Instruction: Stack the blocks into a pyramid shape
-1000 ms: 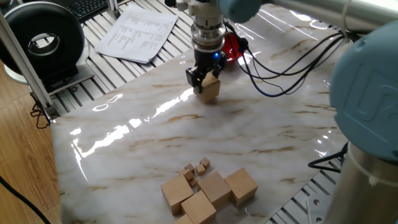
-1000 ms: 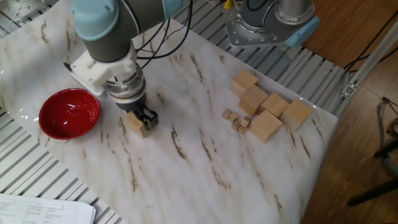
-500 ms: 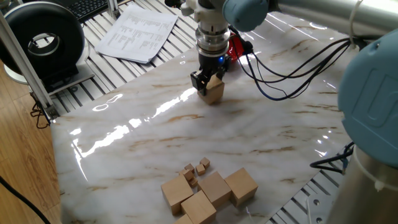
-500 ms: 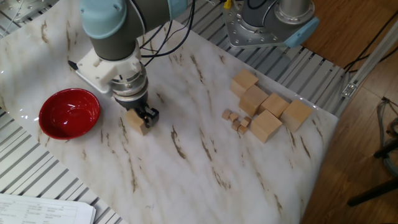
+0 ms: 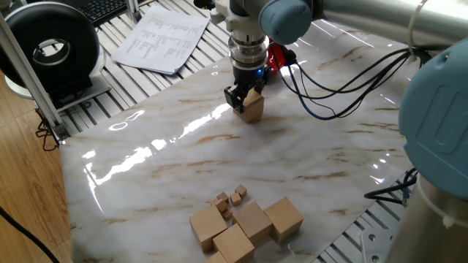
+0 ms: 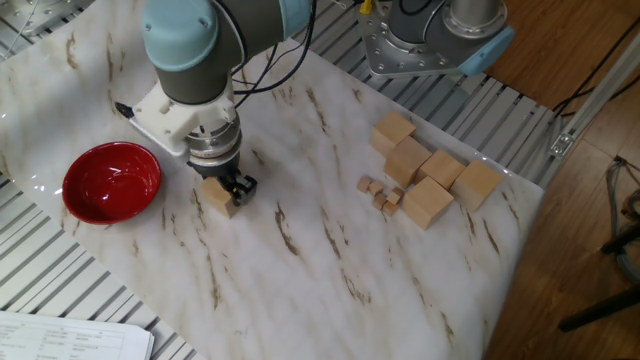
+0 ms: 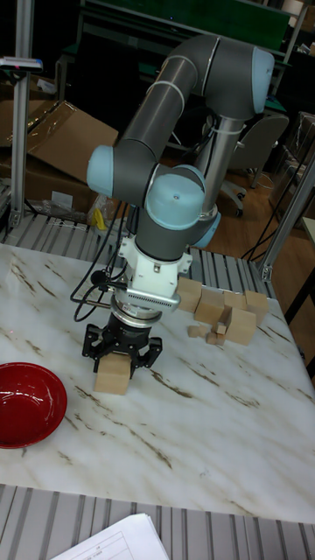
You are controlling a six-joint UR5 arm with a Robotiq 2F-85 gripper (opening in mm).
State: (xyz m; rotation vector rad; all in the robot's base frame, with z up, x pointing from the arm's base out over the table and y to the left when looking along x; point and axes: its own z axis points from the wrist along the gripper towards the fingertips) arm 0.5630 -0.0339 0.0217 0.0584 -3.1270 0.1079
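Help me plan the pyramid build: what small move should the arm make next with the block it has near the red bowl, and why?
Probably open the end effector and lift straight up. The block between its fingers seems to rest on the marble table beside the red bowl, away from the other blocks, so it looks placed.

UR5 arm (image 7: 166, 114) bent over, wrist pointing straight down. Gripper (image 7: 120, 348) low near the tabletop, black fingers (image 6: 243, 187) spread either side of a tan block (image 7: 113, 374); hard to tell if clamped.
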